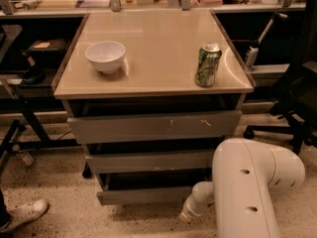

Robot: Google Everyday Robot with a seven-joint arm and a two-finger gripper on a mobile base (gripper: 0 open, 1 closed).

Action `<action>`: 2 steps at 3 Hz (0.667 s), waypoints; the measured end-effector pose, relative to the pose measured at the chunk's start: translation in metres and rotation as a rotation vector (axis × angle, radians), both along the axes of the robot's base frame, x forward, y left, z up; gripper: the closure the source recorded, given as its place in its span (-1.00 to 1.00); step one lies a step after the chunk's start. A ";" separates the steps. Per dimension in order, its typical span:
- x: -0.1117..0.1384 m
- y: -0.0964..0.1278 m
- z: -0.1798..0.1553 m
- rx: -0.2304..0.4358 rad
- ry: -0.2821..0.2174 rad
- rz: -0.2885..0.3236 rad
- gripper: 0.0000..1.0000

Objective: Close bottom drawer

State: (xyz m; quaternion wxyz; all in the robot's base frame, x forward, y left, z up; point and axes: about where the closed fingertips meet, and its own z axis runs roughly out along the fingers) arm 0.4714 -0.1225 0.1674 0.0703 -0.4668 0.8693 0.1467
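Note:
The bottom drawer (146, 196) is the narrowest of three grey drawers under the beige table top. Its plain flat front stands pulled out a little, with a dark gap above it. The middle drawer front (148, 161) and the wide top drawer front (153, 126), which has white scratch marks, sit above it and are also slightly out. My gripper (187, 215) is low, at the right end of the bottom drawer's front, just in front of it. The thick white arm (247, 187) fills the lower right and hides the drawer's right corner.
A white bowl (105, 56) and a green can (207, 65) stand on the table top (158, 38). A black office chair (297, 98) is at the right. Black frames and shelves are at the left. A person's white shoe (27, 213) is at the lower left on the speckled floor.

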 end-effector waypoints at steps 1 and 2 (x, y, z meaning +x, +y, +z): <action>0.023 0.001 0.005 -0.024 -0.058 0.000 1.00; 0.046 0.003 0.009 -0.046 -0.107 0.007 1.00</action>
